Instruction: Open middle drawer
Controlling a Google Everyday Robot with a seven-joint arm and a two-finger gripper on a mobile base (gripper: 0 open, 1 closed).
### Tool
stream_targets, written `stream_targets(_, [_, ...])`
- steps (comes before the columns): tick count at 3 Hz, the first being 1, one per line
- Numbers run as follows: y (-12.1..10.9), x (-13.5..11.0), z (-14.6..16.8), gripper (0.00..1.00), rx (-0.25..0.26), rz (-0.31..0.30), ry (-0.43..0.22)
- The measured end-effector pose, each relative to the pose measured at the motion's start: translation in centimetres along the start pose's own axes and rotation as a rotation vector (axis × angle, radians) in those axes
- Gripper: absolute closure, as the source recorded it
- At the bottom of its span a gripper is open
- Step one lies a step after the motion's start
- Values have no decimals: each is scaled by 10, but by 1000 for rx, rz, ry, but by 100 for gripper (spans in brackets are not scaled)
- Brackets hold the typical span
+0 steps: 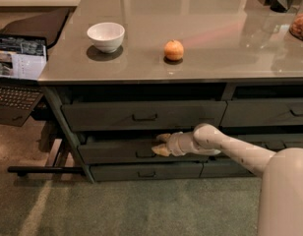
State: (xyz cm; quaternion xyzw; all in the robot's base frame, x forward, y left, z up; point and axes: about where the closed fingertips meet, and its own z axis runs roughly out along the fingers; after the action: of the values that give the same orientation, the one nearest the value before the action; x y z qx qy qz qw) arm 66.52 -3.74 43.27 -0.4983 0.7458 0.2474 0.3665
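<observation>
The middle drawer is a dark grey-green front under the counter, with a small bar handle at its centre. It sits between a taller drawer front above and a slimmer one below. My gripper reaches in from the right on a white arm and is right against the middle drawer's front, just right of the handle. Its two tan fingers are apart, one above the other, with the drawer's top edge between them.
On the grey countertop stand a white bowl and an orange fruit. An open laptop sits on a low stand at the left. More drawers are at the right. Carpet lies in front.
</observation>
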Motion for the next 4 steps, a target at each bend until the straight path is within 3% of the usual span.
stream_targets(1, [-1,-3,-4,89,0,0,0])
stream_targets(2, [0,-2,-7,89,0,0,0])
stream_targets(3, [14,18,-20,66,3,2,13])
stream_targets(4, [19,22,-24,43,0,3,22])
